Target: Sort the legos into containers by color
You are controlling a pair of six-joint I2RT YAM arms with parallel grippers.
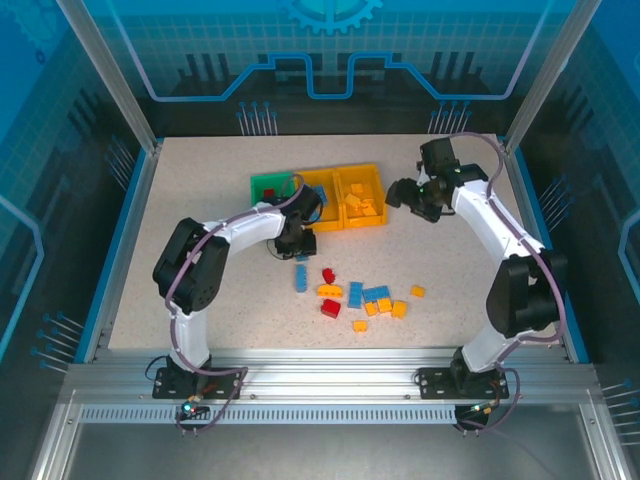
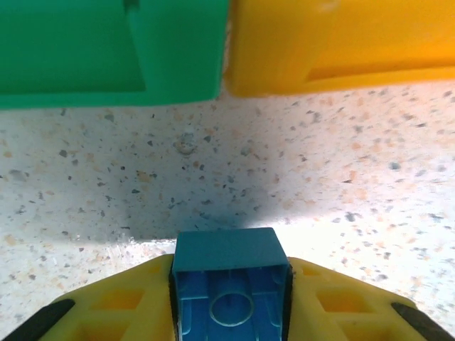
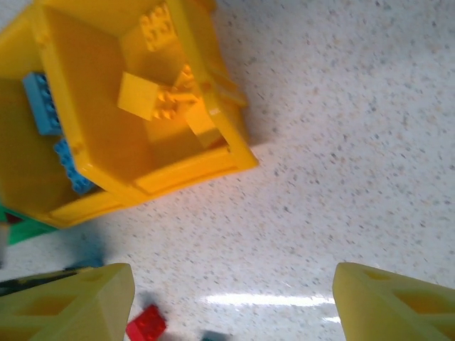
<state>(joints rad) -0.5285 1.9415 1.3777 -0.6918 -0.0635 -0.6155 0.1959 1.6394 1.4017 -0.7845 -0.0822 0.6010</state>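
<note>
The speckled table [image 1: 200, 300] carries three joined bins in a row toward its 12 o'clock side: a green bin [image 1: 262, 180], a middle yellow bin [image 1: 325, 182] and a right yellow bin [image 1: 378, 195]. The right wrist view shows blue bricks [image 3: 41, 103] lying in the middle bin and yellow bricks [image 3: 153, 96] in the right one.

The left arm [image 1: 230, 232] curls in front of the row, with the left gripper [image 1: 298, 242] just short of the bins' near walls. The right gripper [image 1: 410, 195] hangs just beside the right bin at its 3 o'clock, jaws wide apart with nothing between them.

The left jaws are clamped on a blue brick [image 2: 229, 284], its hollow underside toward the camera. Its long axis cannot be made out. From those jaws, the seam between green and yellow sits at 12 o'clock, the green wall at 11 and the yellow wall at 1.

Judging by what the bins hold, this brick belongs in the middle yellow bin. The move likely calls for a lift and a short shift toward 1 o'clock, and the left arm is far nearer. The loose bricks [image 1: 355, 293] lie at 5 o'clock of the left gripper. No brand or writing is legible.
</note>
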